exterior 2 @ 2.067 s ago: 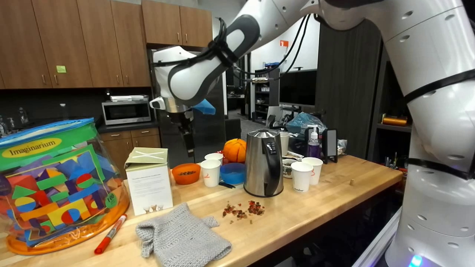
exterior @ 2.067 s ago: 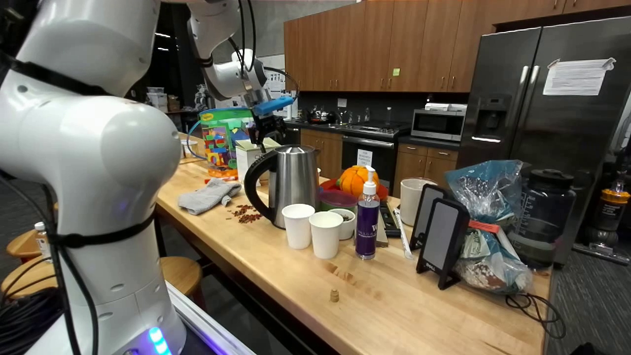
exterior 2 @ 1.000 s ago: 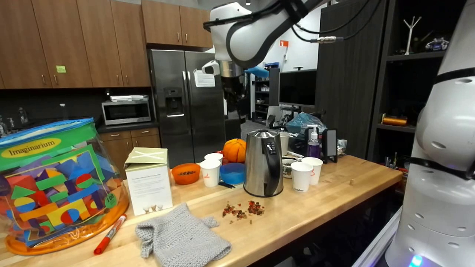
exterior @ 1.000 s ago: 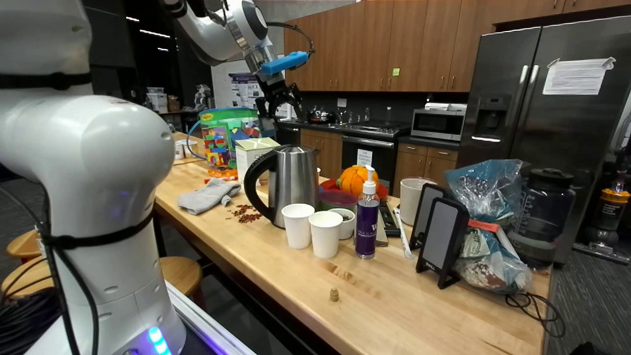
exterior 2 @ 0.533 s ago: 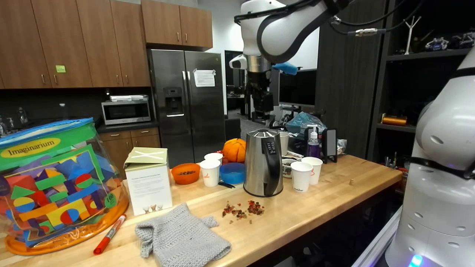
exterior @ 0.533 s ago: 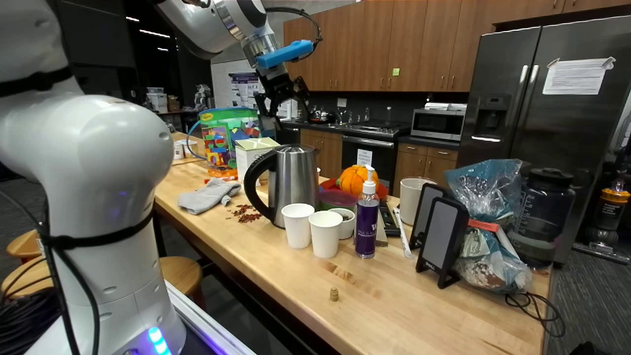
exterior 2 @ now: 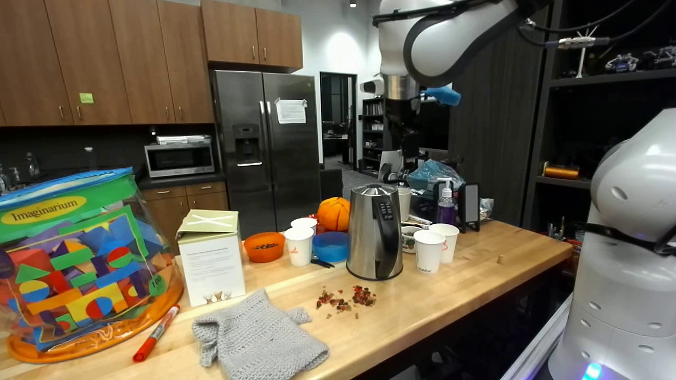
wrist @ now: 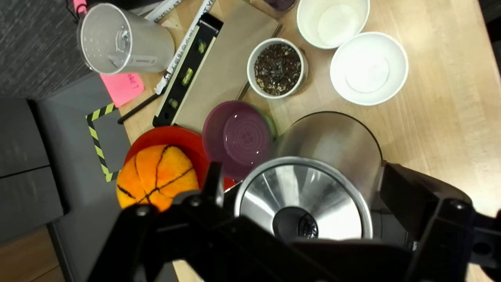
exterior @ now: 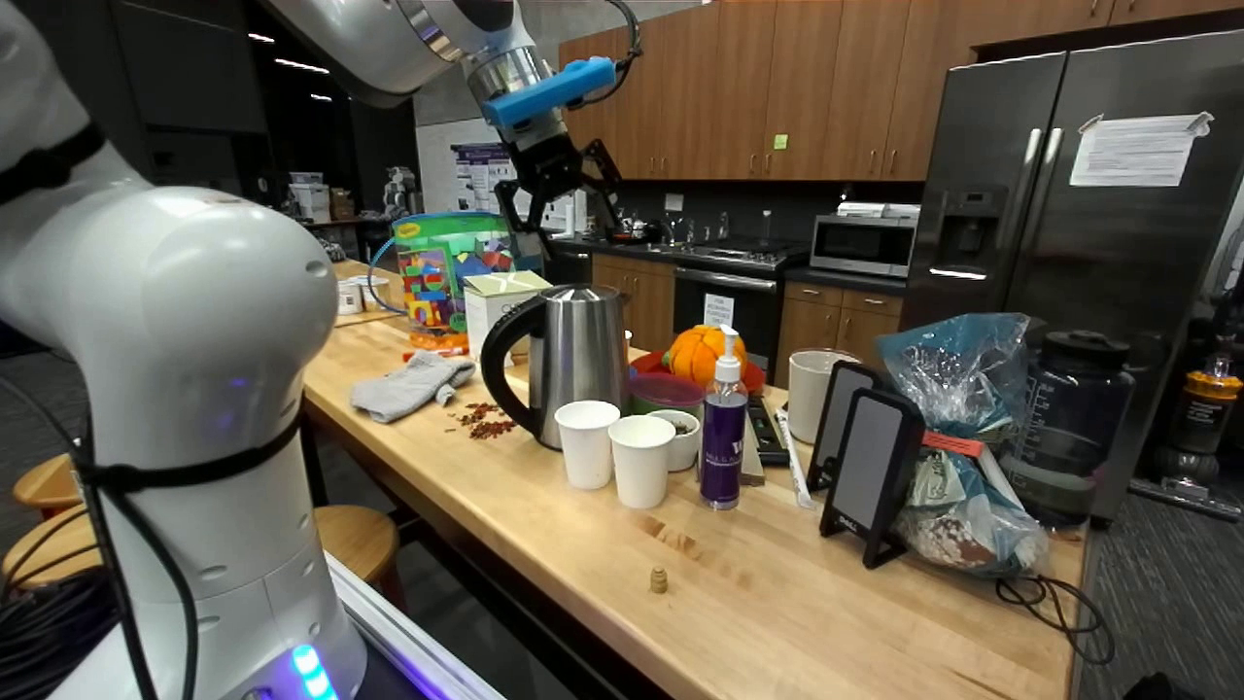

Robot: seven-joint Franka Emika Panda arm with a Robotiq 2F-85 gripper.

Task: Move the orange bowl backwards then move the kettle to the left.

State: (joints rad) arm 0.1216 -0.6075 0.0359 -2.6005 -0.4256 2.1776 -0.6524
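Observation:
The kettle [exterior: 586,355] is tall, shiny steel with a dark side handle. It stands upright on the table, also in an exterior view [exterior 2: 364,237]. In the wrist view its steel lid [wrist: 332,207] shows between the fingers. My gripper [exterior: 573,229] is open, empty and above the kettle, apart from it; in an exterior view [exterior 2: 405,150] it hangs over the kettle's handle side. In the wrist view its spread fingers [wrist: 303,182] appear on either side of the lid. The orange bowl [exterior 2: 264,248] with dark bits sits beside a white box; it is not visible elsewhere.
Two white cups [exterior: 587,442] stand close beside the kettle. A purple bowl [wrist: 236,137], a red plate [wrist: 168,137] with an orange pumpkin [wrist: 156,176], and a blue bowl [exterior 2: 330,247] are near it. A white box [exterior 2: 212,269], grey cloth [exterior 2: 261,338] and loose peppercorns [exterior 2: 346,300] lie around.
My gripper has risen from near the orange bowl and moved over to above the kettle, rightward in an exterior view. Its fingers are still wide apart. The kettle and bowl have not moved.

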